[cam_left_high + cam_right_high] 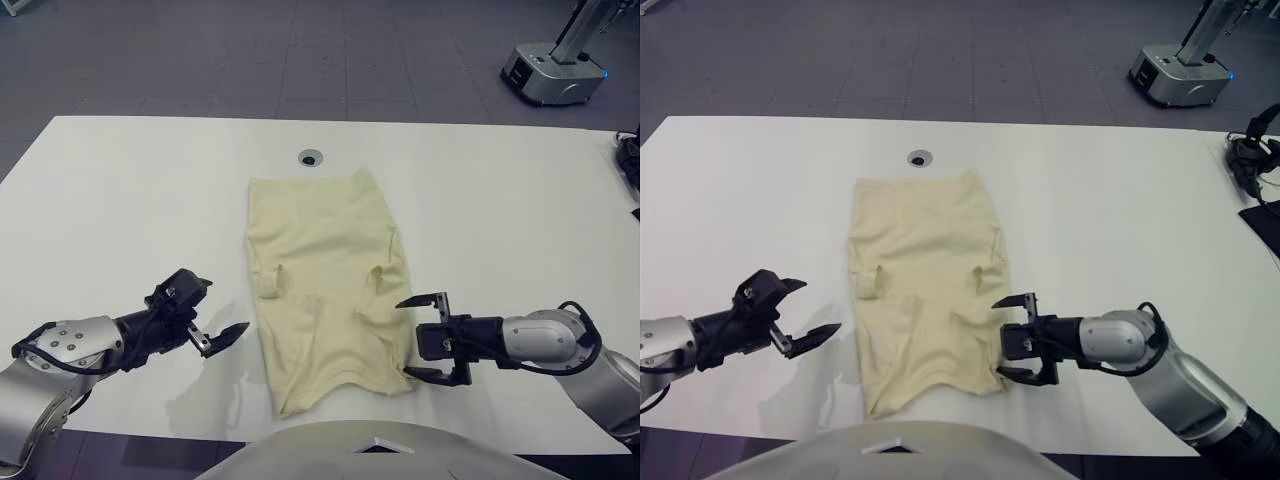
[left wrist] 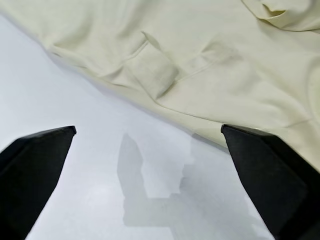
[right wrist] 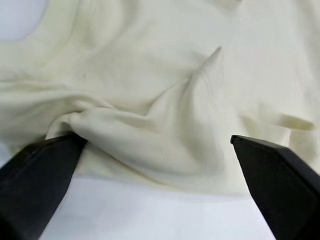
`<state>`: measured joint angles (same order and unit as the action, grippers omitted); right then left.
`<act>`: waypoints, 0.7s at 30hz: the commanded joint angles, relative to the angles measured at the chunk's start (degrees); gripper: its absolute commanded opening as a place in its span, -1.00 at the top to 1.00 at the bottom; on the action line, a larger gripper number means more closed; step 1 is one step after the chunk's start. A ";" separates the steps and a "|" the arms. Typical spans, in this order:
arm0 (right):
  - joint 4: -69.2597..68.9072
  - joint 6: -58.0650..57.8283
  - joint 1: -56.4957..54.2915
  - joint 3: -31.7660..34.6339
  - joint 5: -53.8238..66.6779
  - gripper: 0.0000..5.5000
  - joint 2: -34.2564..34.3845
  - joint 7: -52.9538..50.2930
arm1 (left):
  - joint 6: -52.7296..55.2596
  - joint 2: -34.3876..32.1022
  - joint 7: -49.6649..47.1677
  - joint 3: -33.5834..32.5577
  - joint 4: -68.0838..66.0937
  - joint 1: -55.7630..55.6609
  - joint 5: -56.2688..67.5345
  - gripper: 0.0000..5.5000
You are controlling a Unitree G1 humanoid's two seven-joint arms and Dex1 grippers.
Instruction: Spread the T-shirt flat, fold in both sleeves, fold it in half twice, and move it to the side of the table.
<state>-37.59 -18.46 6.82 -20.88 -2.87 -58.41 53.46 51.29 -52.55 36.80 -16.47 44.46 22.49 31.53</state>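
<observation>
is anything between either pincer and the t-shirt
Nothing visible. The left pincer hangs open over the table beside the T-shirt, with only bare surface between them. The right pincer is open right at the shirt's right edge, near its front corner.

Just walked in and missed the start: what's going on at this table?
A robot is folding a pale yellow T-shirt on a white table. Both sleeves are already folded in, so it lies as a narrow strip. The left pincer is open beside it, not touching; the right pincer is open at its near right edge.
</observation>
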 commanded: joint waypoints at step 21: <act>2.76 10.68 14.53 27.24 9.40 -0.96 -7.55 15.61 | -32.76 -3.44 16.12 1.49 6.72 28.33 -26.67 -0.96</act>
<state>-35.53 -10.58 19.58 6.75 8.24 -66.53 69.49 22.49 -55.88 53.62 -18.05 52.67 49.80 9.49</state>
